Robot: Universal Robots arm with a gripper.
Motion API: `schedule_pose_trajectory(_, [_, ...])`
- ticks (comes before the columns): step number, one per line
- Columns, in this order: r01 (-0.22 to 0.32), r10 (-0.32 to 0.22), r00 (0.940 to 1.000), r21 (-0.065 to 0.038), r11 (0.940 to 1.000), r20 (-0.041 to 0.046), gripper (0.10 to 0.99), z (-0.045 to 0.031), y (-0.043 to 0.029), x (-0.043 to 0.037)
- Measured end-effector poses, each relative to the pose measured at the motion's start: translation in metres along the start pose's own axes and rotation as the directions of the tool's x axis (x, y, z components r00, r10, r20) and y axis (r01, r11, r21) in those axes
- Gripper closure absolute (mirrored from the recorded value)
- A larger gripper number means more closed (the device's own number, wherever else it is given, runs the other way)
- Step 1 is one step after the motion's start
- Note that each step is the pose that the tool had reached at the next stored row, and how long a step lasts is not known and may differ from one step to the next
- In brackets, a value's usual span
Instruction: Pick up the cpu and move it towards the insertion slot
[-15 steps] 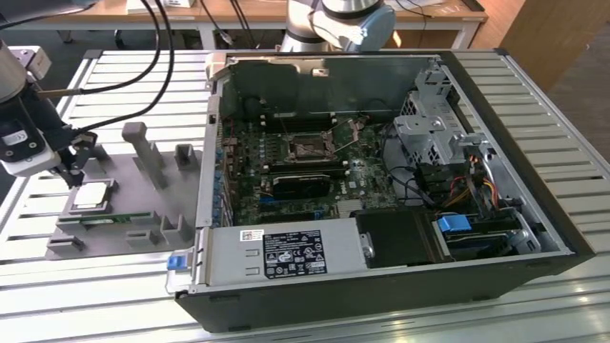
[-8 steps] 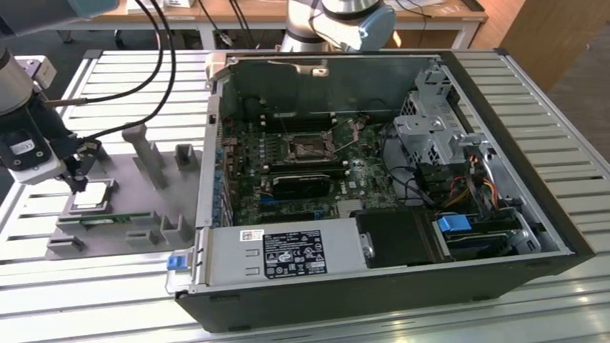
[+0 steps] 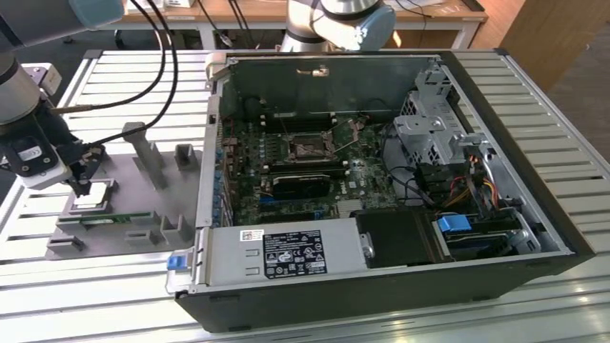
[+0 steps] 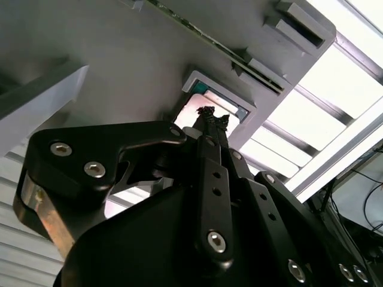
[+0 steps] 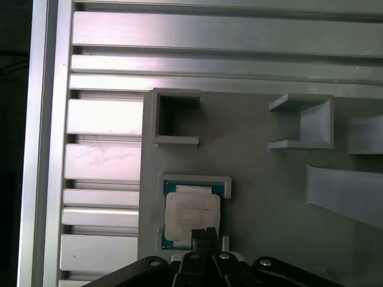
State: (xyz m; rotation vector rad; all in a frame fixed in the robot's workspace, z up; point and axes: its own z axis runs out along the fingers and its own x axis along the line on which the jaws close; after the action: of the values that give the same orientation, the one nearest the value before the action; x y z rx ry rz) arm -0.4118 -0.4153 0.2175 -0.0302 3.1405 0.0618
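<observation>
The gripper (image 3: 81, 187) is hanging low over the grey tray (image 3: 143, 179) at the exterior view's left, on the slatted metal table (image 3: 114, 78). Its two thin fingers are pressing together, with no gap showing between them in both wrist views. The tips are pointing down at one edge of the cpu (image 3: 91, 203). I cannot tell if they are touching it.

The cpu is lying flat in its square pocket in the tray, silvery top up. In the first wrist view the gripper (image 5: 204, 235) is covering a little of one edge of the cpu (image 5: 191, 209).

The insertion slot (image 3: 307, 146) is sitting on the green motherboard (image 3: 362, 179) inside the open computer case (image 3: 515, 243). It is well apart from the cpu, toward the exterior view's right.
</observation>
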Motion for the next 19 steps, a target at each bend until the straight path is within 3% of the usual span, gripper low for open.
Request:
schedule_pose_trajectory(8, [0.000, 0.000, 1.0000, 0.000, 1.0000, 0.0000, 0.984, 0.0128, 0.0013, 0.0002])
schedule_pose_trajectory(19, [0.000, 0.000, 1.0000, 0.000, 1.0000, 0.0000, 0.973, 0.0154, 0.0028, 0.0007])
